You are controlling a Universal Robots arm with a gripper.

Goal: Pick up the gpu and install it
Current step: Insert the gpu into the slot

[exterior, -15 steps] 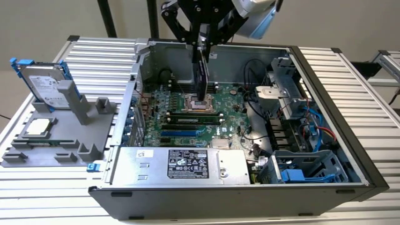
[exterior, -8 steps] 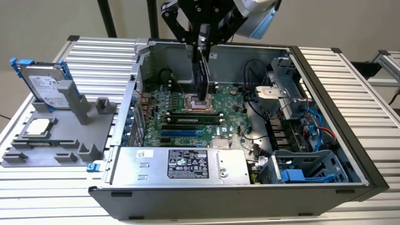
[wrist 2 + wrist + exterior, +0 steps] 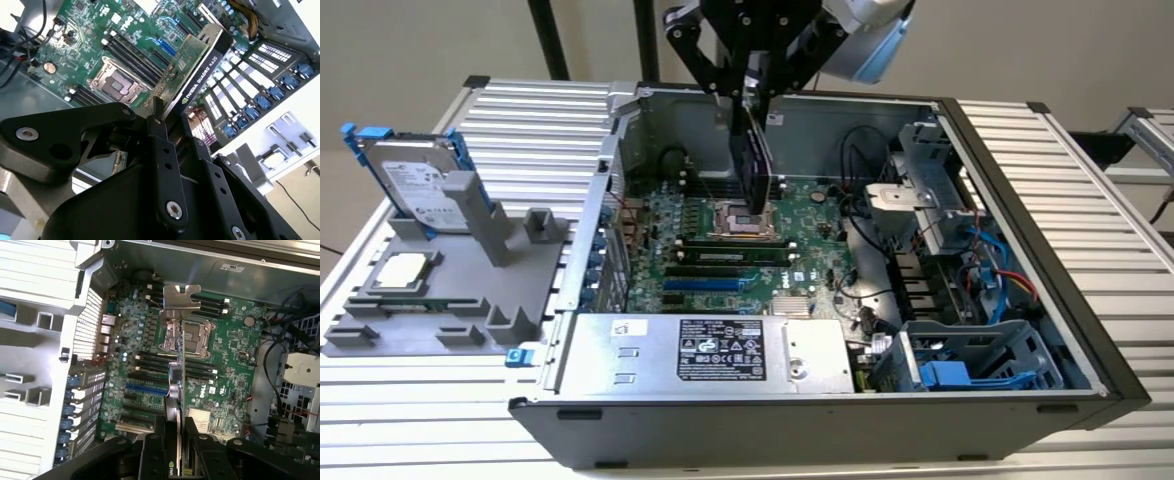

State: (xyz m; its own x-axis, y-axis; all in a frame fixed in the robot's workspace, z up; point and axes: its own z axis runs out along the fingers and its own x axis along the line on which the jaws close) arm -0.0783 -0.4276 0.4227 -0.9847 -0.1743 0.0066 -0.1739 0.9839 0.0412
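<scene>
My gripper [image 3: 750, 100] is shut on the gpu [image 3: 754, 165], which hangs on edge above the motherboard [image 3: 720, 255] inside the open computer case [image 3: 1014, 200]. In the second wrist view the gpu [image 3: 192, 75] shows its green board face and black shroud edge, and it sticks out from the gripper [image 3: 170, 122] to the right of the CPU socket [image 3: 117, 82]. In the first wrist view the gpu [image 3: 176, 372] is seen edge-on with its silver bracket [image 3: 181, 297] at the far end. It is clamped in the gripper [image 3: 176, 432] and held clear above the blue slot [image 3: 145, 388].
A hard drive [image 3: 416, 185] with blue rails stands in a grey fixture [image 3: 427, 300] at the exterior view's left, beside a CPU [image 3: 403, 270]. The power supply [image 3: 720, 350] fills the case's near side. Cables and drive cages [image 3: 961, 260] crowd its right.
</scene>
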